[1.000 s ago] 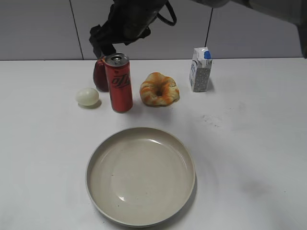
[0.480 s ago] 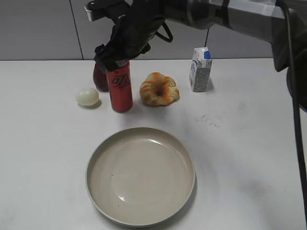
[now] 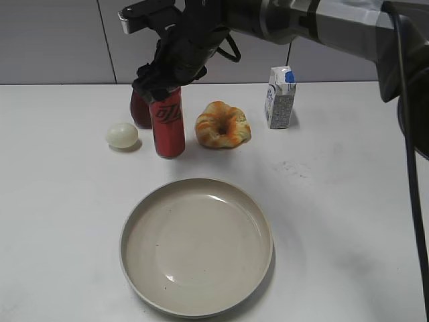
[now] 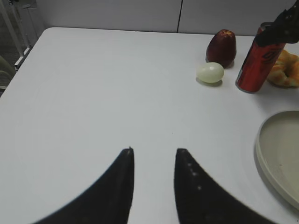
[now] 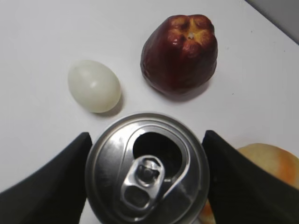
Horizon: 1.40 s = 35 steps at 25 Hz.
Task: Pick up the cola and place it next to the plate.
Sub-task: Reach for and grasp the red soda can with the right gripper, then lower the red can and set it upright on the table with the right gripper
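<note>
Now the cola (image 5: 148, 169) stands upright on the table (image 3: 348, 201), right beneath me, its silver top between my two fingers (image 5: 56, 182). My right gripper (image 5: 147, 175) has its jaws apart, one on each side of the can's upper rim, close to the metal; I cannot tell whether either one touches it yet. Its tab hole looks open, so I judge there may be liquid inside that could slosh or spill if I tilt it. The wall is smooth, thin metal, likely slippery and easy to dent, so I would take hold just under the rim, squarely, with moderate force.

Just behind the can sits a dark red fruit (image 5: 180, 53), an egg (image 5: 94, 86) lies near it on one side and a pastry (image 3: 222, 125) on the other. The plate (image 3: 196, 305) lies well in front of the can. My left gripper (image 4: 153, 156) hangs idle over bare table, far from the can, jaws parted.
</note>
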### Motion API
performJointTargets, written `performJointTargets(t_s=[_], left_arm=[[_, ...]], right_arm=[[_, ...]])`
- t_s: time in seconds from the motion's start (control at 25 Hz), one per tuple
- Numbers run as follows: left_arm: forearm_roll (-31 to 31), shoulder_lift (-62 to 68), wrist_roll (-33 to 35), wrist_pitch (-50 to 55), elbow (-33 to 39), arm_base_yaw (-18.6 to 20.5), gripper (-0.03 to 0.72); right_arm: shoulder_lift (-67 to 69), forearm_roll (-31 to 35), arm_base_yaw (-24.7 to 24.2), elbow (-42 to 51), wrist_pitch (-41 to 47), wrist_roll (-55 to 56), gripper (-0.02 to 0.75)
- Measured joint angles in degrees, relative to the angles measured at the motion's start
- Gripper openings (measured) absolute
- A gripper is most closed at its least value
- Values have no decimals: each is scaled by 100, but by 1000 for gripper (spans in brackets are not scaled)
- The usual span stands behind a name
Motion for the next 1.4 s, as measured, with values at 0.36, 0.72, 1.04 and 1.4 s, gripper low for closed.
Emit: performJointTargets(t_s=[0.36,0.72,1.04,1.4], left_arm=[[0,0,0,0,0,0,237],[0,0,0,0,0,0,237],[0,0,0,0,0,0,237],[0,0,0,0,0,0,237]], right_arm=[[-881,320,214,0,878,-408,512],[-1316,146,1283,19,1412,-179,512],[-1316,20,1690,965,1104,-9,512],[-1308,22,1830,1287,296,-2,512]])
